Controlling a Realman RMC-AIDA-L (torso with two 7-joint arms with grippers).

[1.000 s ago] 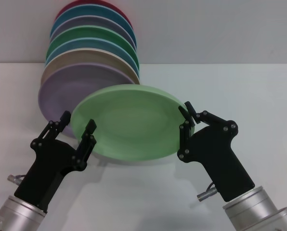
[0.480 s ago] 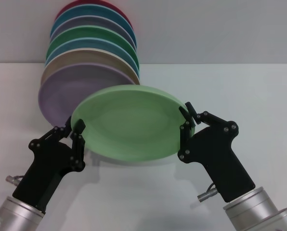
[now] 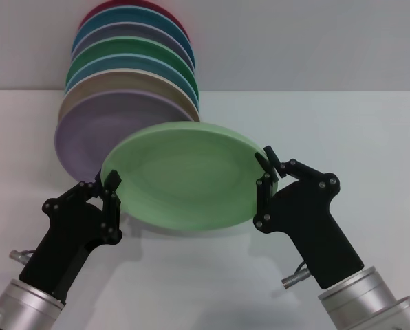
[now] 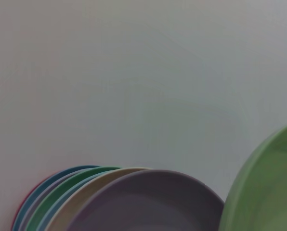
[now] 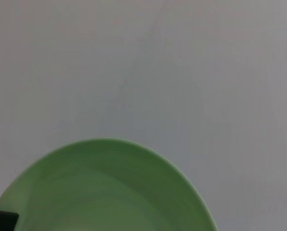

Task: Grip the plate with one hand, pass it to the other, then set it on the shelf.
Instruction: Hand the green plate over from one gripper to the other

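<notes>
The pale mint-green plate [image 3: 184, 179] hangs tilted above the white table, held between both arms. My right gripper [image 3: 268, 165] is shut on its right rim. My left gripper [image 3: 106, 183] is shut on its left rim. The plate also shows in the left wrist view [image 4: 268, 192] and in the right wrist view [image 5: 110, 187]. The wire shelf itself does not show; it is hidden by the row of plates standing at the back left.
A row of several upright plates stands at the back left, with a lilac-purple plate [image 3: 88, 130] in front and a darker green plate [image 3: 133, 49] farther back. The lilac plate [image 4: 153, 202] is close behind the held plate's left edge. White table [image 3: 342, 137] lies to the right.
My left gripper's fingers have closed onto the plate's left rim. The plate and my right gripper have stayed in place.
</notes>
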